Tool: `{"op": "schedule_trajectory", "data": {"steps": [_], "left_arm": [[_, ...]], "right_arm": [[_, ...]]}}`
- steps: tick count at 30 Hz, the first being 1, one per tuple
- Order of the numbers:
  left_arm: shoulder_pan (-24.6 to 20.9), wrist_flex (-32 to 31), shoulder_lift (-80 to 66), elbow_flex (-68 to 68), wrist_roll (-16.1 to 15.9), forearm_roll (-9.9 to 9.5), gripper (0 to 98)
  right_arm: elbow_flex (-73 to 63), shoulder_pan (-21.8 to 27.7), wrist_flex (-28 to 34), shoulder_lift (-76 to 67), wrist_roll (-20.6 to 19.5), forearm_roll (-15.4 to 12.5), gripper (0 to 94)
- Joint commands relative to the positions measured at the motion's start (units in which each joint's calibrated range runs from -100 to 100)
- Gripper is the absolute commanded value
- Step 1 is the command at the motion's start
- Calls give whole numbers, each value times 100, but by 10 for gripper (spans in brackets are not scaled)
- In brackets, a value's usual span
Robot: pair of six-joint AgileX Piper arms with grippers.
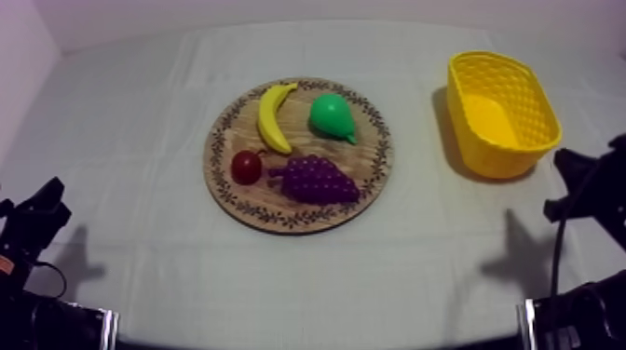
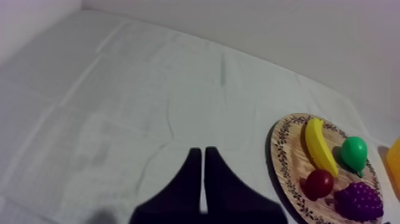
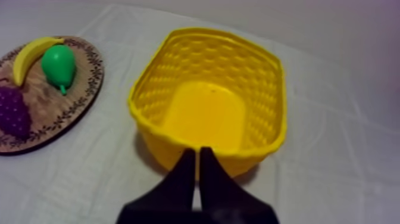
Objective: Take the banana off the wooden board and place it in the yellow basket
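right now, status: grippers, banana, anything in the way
Left gripper shut, empty. Right gripper shut, empty, facing the yellow basket. Banana on the wooden board, untouched. Nothing over it; pear alongside, apart.

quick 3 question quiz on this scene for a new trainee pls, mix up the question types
1. True or false: the banana lies on the wooden board.
2. Multiple choice: what is inside the yellow basket? A) the banana B) all the fruit C) nothing
3. Fill in the blank: the left gripper and the right gripper are both ____ (open or shut).

Key:
1. True
2. C
3. shut
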Motion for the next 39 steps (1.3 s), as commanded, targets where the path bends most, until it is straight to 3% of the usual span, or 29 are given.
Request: {"op": "schedule_trajectory", "data": {"steps": [1, 6, 11, 17, 28, 39], "left_arm": [[0, 0, -3, 3, 2, -2, 1], [0, 0, -3, 3, 1, -2, 1], [0, 0, -3, 3, 0, -2, 1], [0, 0, -3, 3, -1, -2, 1], [0, 0, -3, 3, -1, -2, 1], [0, 0, -3, 3, -1, -2, 1]], "right_arm": [[-1023, 19, 182, 1370, -787, 497, 5], [-2830, 46, 839, 2858, -1589, 1096, 5], [-4583, 18, 1595, 4128, -1961, 1242, 5], [-6400, -347, 2328, 5390, -2259, 1402, 5], [-8458, -1366, 3162, 6950, -2528, 1453, 5], [-9228, -2291, 3826, 7904, -2586, 1286, 5]]}}
